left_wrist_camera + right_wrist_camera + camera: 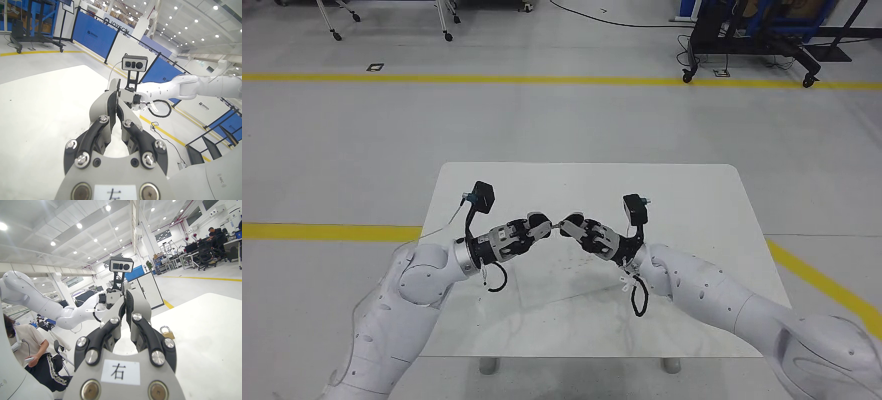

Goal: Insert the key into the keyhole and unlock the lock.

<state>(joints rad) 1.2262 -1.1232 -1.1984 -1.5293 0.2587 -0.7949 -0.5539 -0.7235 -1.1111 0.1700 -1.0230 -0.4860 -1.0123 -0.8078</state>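
brass-bodied, the lock (167, 333) stands upright on the white table (208, 321), just beside the right gripper (125, 300). that gripper has its ribbed pads pressed together, and i cannot tell whether anything sits between them. the left gripper (115, 94) is likewise closed, pad against pad, with whatever it may hold hidden. seen from above, the two meet tip to tip over the table's middle, raised above the surface. the key is too small or too hidden to make out.

Grey floor (542, 120) with yellow lines (542, 78), blue partitions (94, 43), ceiling spotlights (79, 225).
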